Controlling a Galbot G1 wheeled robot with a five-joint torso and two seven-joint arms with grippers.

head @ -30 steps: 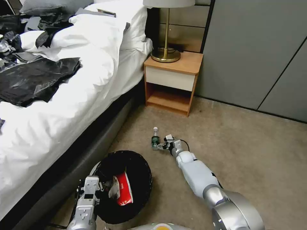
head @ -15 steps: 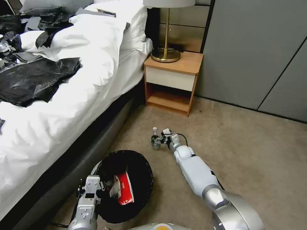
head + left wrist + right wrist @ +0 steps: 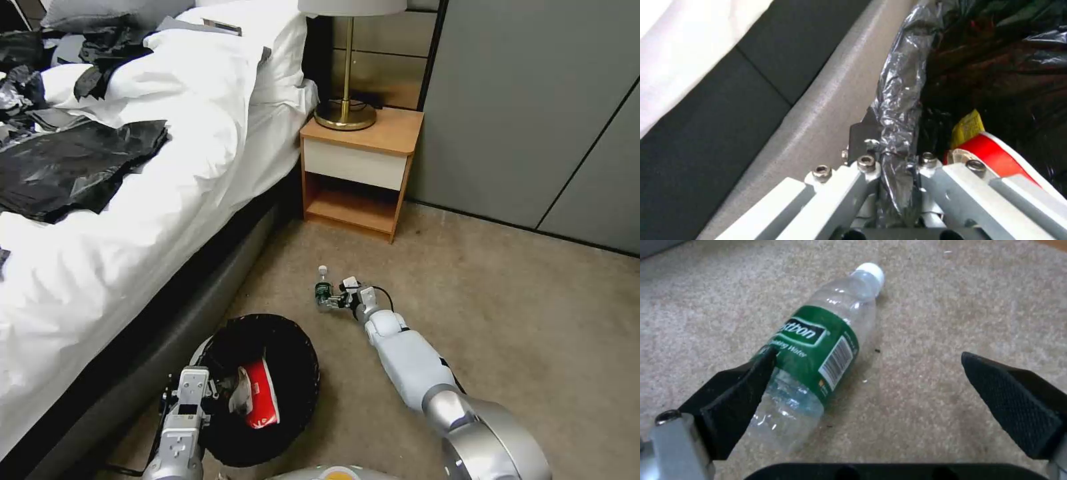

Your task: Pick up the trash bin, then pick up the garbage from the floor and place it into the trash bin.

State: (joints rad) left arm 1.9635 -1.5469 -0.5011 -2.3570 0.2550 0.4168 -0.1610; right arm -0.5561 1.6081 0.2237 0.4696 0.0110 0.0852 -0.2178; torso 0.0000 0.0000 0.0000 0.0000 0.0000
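The trash bin, white with a black liner, hangs low beside the bed. My left gripper is shut on its near rim, pinching the liner-covered edge in the left wrist view. Inside lie a red-and-white packet and a yellow wrapper. One piece of garbage, a clear bottle with a green label, lies on the carpet. My right gripper is down at it and open. In the right wrist view the bottle lies against one finger, with the other finger well apart.
The bed with white sheets and black plastic sheets runs along the left. A wooden nightstand with a lamp stands behind the bottle. Grey cabinet doors close the back. Carpet lies open to the right.
My right gripper has shifted slightly beside the bottle and turned a little. The bottle still lies on the carpet. The left arm and bin have not moved.
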